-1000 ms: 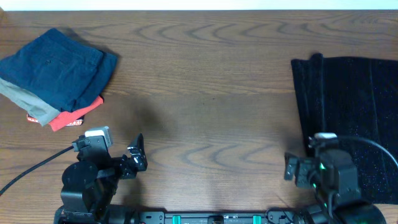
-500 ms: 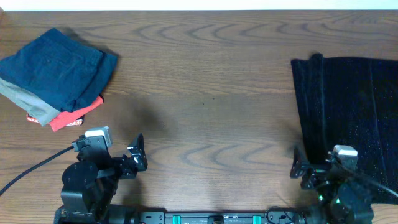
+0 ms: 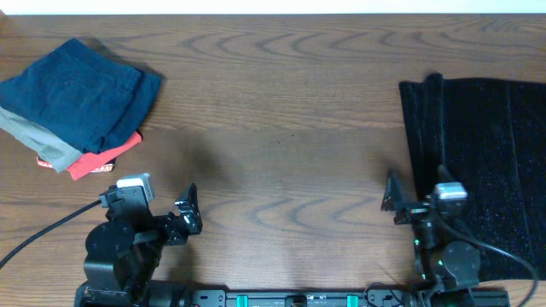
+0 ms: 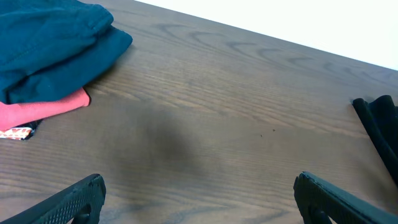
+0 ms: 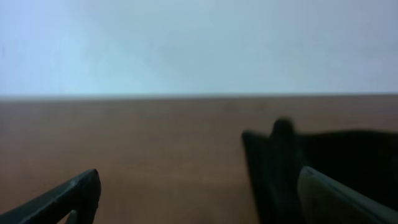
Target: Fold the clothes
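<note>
The trousers (image 3: 77, 89) look soft and limp; I'd pinch a thick seamed edge. Left gripper (image 3: 186, 213) and right gripper (image 3: 394, 198) gape, empty.

Wood-grain desk (image 3: 281, 128) seen from overhead, with a black sparkly cloth (image 3: 486, 145) spread flat at its right edge, running out of view. At the far left, well apart from the cloth, a folded dark blue garment (image 3: 34, 141) overlaps a folded red garment (image 3: 107, 158), whose corner points toward the desk's middle.
</note>
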